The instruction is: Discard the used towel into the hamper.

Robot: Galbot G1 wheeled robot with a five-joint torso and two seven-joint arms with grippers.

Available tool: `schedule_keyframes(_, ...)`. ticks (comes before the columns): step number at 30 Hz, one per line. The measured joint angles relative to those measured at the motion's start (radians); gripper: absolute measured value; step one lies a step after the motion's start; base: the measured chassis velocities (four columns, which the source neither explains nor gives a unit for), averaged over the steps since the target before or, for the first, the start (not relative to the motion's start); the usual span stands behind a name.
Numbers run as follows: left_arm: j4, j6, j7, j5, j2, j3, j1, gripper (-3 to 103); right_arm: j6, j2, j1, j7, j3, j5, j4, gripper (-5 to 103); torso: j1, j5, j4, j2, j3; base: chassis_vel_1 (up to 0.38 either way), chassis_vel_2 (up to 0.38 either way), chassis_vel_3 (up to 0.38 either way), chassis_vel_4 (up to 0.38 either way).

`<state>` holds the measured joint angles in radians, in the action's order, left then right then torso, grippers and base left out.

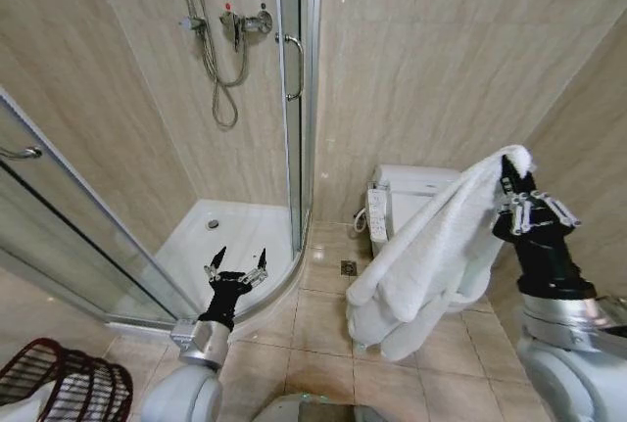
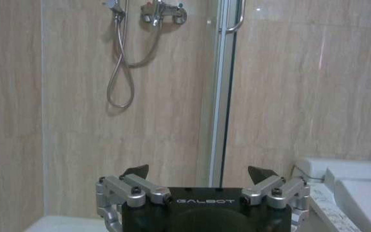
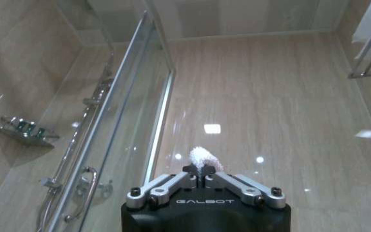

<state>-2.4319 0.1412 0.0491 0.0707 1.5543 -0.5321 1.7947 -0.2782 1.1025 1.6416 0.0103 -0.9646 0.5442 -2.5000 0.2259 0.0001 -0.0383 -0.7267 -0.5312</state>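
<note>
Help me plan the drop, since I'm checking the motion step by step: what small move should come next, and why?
Probably swing the right end effector toward the robot's left and lower. It is shut on the white towel, held high near the toilet, while the hamper sits on the floor at far left. The open left end effector hangs low between them.

"GALBOT" on left gripper (image 2: 198, 175); "GALBOT" on right gripper (image 3: 199, 170)

Head cam looks forward and down from high up, toward the shower door (image 1: 294, 99). Left wrist cam faces that door (image 2: 223, 92) level and closer; right wrist cam tilts up along it (image 3: 140, 111).
</note>
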Motion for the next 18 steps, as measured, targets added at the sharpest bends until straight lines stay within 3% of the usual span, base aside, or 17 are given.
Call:
schedule_keyframes(9, 0.0, 0.0, 0.0, 0.0, 0.0, 0.0, 0.0, 100, -0.025, -0.003, -0.001, -0.017, -0.024, 0.039, 0.0, 2, 0.017, -0.0001, 0.0, -0.04, -0.023, 0.0, 0.0, 0.0, 0.0)
schedule_keyframes(18, 0.0, 0.0, 0.0, 0.0, 0.0, 0.0, 0.0, 100, -0.015, -0.013, -0.042, -0.016, 0.016, 0.006, 0.0, 2, 0.032, -0.0001, -0.0001, -0.074, -0.042, 0.0, 0.0, 0.0, 0.0)
